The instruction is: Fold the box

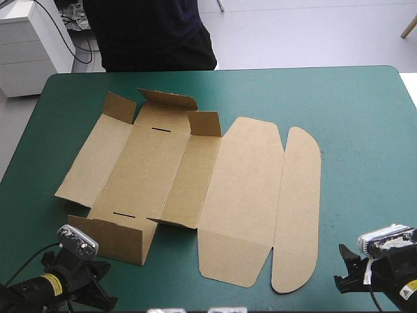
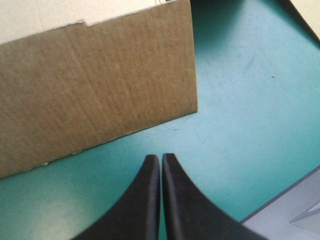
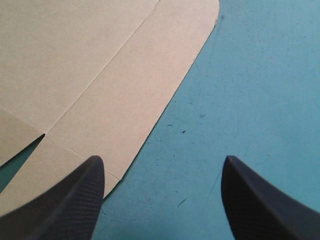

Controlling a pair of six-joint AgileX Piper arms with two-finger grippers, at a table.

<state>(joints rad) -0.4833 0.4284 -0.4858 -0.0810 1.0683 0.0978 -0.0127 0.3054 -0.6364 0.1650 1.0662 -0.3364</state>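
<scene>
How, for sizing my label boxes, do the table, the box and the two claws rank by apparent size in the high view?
1. table
2. box
3. left claw and right claw: they look about alike and each is partly hidden, so I won't rank them.

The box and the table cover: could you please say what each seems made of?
The box: brown corrugated board, matte; fine ribbing and pale cut edges show. The cover: teal-green, smooth, faintly scuffed; possibly vinyl or rubber, uncertain.
</scene>
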